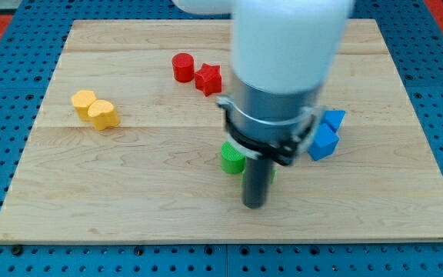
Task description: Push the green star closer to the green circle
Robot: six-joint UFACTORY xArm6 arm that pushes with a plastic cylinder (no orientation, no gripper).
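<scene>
Pale wood bench: a light, planked board with visible grain, lying on a blue pegboard dotted with holes; a red patch showed at the view's top corners.
Arm: a broad white cylinder came down from the view's top, ending in a grey metal collar with a dark clamp ring.
Rod: straight, dark and matt below the collar, standing upright.
My tip: the rod's lower end sat on the wood, toward the view's bottom of the board's middle.
Fingers: the arm carried none, only the rod, so there was nothing to be open or closed.
Green circle: a short ribbed-looking cylinder, just to the view's left of the rod and slightly above my tip, close to the rod or touching it; I could not tell which.
Green star: only slivers of green showed at the rod's left and right edges, its star shape hidden behind the rod; it lay right against the rod, just above my tip.
Green pair: the two lay near each other with the rod in front of the star.
Red cylinder: smooth, touching a red star on its right, near the view's top.
Yellow blocks: two rounded pieces, touching, at the view's left.
Blue blocks: two angular pieces, touching, at the collar's right.
</scene>
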